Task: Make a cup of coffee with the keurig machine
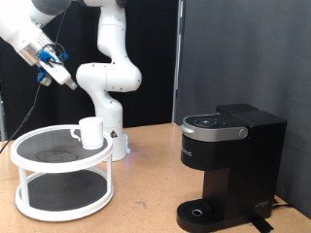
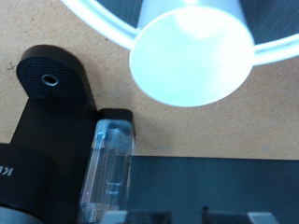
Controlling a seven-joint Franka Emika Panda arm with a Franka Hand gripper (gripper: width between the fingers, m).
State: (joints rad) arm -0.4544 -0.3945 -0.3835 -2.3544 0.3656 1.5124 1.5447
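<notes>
The cup (image 1: 90, 132), a small white mug, stands upright on the top shelf of a white two-tier round rack (image 1: 34, 165) at the exterior view's left. In the wrist view the cup (image 2: 192, 51) shows from above, and it looks empty. The keurig machine (image 1: 229, 165) stands at the exterior view's right, black, with its lid down. In the wrist view the machine (image 2: 51, 103) shows with its clear water tank (image 2: 110, 168). My gripper (image 1: 69, 83) hangs in the air above the rack, up and left of the cup. Its fingertips (image 2: 116, 216) are closed, with nothing between them.
The white robot base (image 1: 109, 97) stands behind the rack. The wooden table (image 1: 146, 184) lies bare between rack and machine. A black curtain forms the backdrop. The machine's round drip base (image 1: 199, 212) has nothing on it.
</notes>
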